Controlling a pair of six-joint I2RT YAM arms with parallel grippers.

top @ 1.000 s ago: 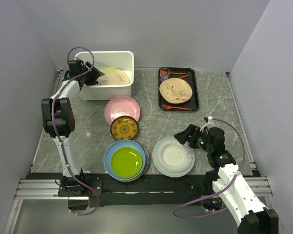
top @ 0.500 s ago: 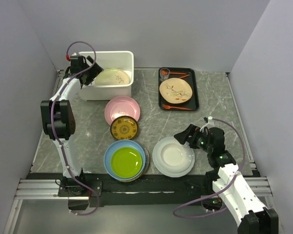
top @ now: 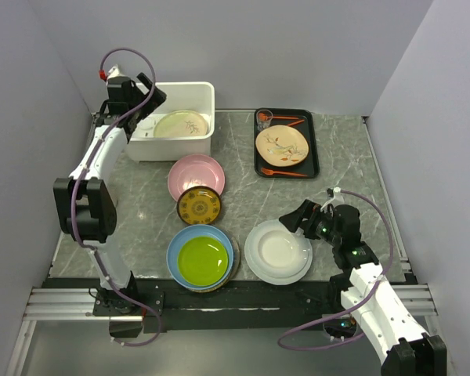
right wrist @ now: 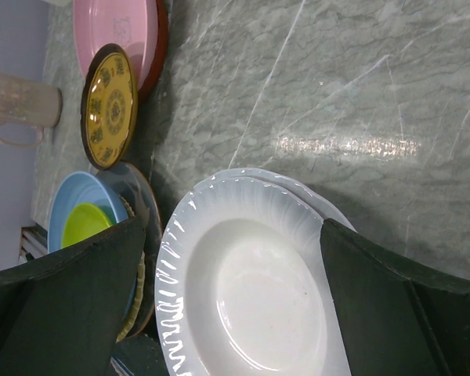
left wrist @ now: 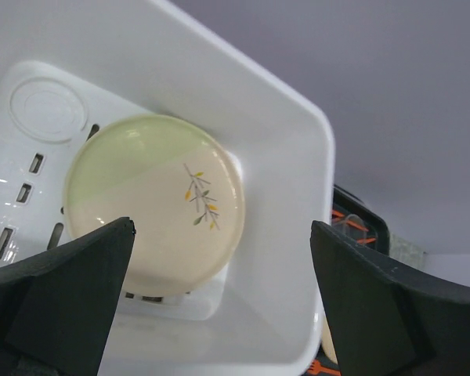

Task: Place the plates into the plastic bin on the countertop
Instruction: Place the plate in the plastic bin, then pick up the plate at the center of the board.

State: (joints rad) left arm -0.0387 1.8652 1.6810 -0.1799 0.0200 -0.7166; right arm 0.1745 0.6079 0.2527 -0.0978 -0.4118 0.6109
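The bin (top: 176, 146) lies below the left gripper (top: 150, 100), whose jaws are spread and empty. The white plate (top: 278, 251) sits under the right gripper (top: 294, 220), also spread, gripping nothing. The cream plate (top: 181, 124) rests inside the bin, beneath the left fingers.

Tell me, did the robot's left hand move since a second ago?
Yes. In the top view the left gripper has shifted from beside the plastic bin's left wall toward the bin's far left corner.
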